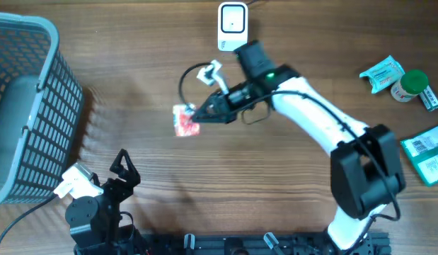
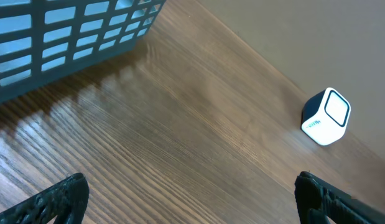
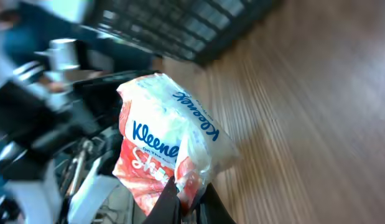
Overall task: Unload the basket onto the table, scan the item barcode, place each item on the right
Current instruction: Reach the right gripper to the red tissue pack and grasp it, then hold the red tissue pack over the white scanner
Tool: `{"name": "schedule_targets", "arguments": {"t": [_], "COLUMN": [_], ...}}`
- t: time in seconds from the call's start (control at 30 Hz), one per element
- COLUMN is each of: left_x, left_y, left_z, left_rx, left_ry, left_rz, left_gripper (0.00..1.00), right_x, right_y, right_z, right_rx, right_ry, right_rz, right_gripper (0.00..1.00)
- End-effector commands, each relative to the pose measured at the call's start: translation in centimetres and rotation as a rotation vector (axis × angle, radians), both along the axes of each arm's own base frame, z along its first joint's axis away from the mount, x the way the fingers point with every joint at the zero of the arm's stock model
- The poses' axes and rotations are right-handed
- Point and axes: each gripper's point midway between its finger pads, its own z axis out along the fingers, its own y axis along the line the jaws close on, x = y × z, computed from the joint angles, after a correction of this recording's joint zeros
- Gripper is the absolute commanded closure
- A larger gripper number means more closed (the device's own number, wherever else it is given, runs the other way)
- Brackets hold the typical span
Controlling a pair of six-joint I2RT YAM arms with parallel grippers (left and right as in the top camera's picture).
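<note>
Right gripper [image 1: 198, 113] pinched shut on the lower seam of the Kleenex tissue pack [image 1: 185, 122]. The edge grip leaves the printed faces uncovered, probably so a barcode can be shown; none is visible yet. Pack sits at about 7 o'clock from the white barcode scanner [image 1: 233, 18], well apart from it; lifted clear of the wood. Right arm reaches from its 5 o'clock base, elbow bent, forearm running toward 10 o'clock. Left gripper [image 1: 124, 164] parked at the table's 7 o'clock beside the basket [image 1: 63, 106], jaws wide, empty.
</note>
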Motion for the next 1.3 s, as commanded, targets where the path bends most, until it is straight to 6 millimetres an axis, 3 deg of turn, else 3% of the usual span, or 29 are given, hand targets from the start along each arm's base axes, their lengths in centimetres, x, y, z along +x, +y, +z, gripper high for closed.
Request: {"name": "schedule_targets", "arguments": {"t": [0.0,0.13,0.37,0.43,0.5,0.53,0.6,0.7,0.77,0.9,1.07,1.13,1.27], "left_x": [0.0,0.0,0.0,0.0,0.0,0.0,0.0,0.0,0.0,0.0,0.0,0.0,0.0], "left_y": [0.1,0.1,0.1,0.1,0.1,0.1,0.1,0.1,0.1,0.1,0.1,0.1,0.1], "left_z": [0.1,0.1,0.1,0.1,0.1,0.1,0.1,0.1,0.1,0.1,0.1,0.1,0.1], "left_rx": [-0.001,-0.001,-0.001,-0.001,-0.001,-0.001,-0.001,0.000,-0.001,0.000,0.000,-0.001,-0.001], "left_ry": [-0.007,-0.007,-0.007,-0.007,-0.007,-0.007,-0.007,-0.007,-0.007,-0.007,-0.007,-0.007,-0.007], "left_rz": [0.010,0.010,0.010,0.010,0.010,0.010,0.010,0.010,0.010,0.010,0.010,0.010,0.010], "left_gripper": [0.00,0.00,0.00,0.00,0.00,0.00,0.00,0.00,0.00,0.00,0.00,0.00,0.00], "right_x": [-1.7,-1.8,-0.9,-0.9,1.1,1.4,4.5,9.5,12.4,16.9,23.6,24.9,28.0], "right_y": [-2.3,-2.9,-2.5,-2.5,-2.2,-2.3,-3.2,-5.2,-7.7,-11.2,-14.2,-13.7,-14.7], "right_z": [1.6,-1.2,-1.2,-1.2,-3.0,-3.1,-3.3,-2.3,-0.3,3.8,3.3,2.1,0.1], "right_rx": [0.377,0.440,0.482,0.450,0.227,0.217,0.117,-0.095,-0.387,-0.768,-1.007,-1.027,-1.219], "right_ry": [-0.072,-0.129,-0.246,-0.164,0.090,0.100,0.112,-0.018,-0.221,-0.758,-1.091,-1.153,-1.354], "right_rz": [0.137,0.154,0.177,0.165,0.013,-0.001,-0.151,-0.410,-0.574,-0.649,-0.738,-0.699,-0.633], "right_gripper": [0.96,0.96,0.96,0.96,0.96,0.96,0.95,0.95,0.95,0.96,0.96,0.96,0.96]}}
